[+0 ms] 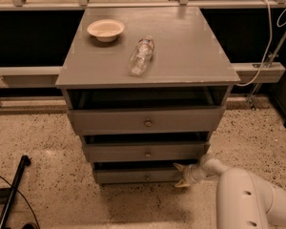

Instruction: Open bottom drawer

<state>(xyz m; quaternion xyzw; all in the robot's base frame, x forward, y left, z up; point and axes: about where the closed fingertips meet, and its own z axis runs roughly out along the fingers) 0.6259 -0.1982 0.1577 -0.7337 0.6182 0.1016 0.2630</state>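
The grey cabinet [148, 66] has three drawer fronts. The bottom drawer [133, 176] is the narrowest, lowest front, with a small round knob [147, 177] at mid-front. My gripper [182, 175] is at the drawer's right end, just right of the knob, at floor level. Its pale fingertips [179, 167] stand spread apart, one above the other, against the drawer's right corner. My white arm [248, 199] reaches in from the lower right.
A cream bowl [105, 29] and a clear plastic bottle [141, 55] lie on the cabinet top. The top drawer [145, 120] and middle drawer [145, 151] sit above. A black pole [12, 190] lies on the speckled floor at left. A cable hangs at right.
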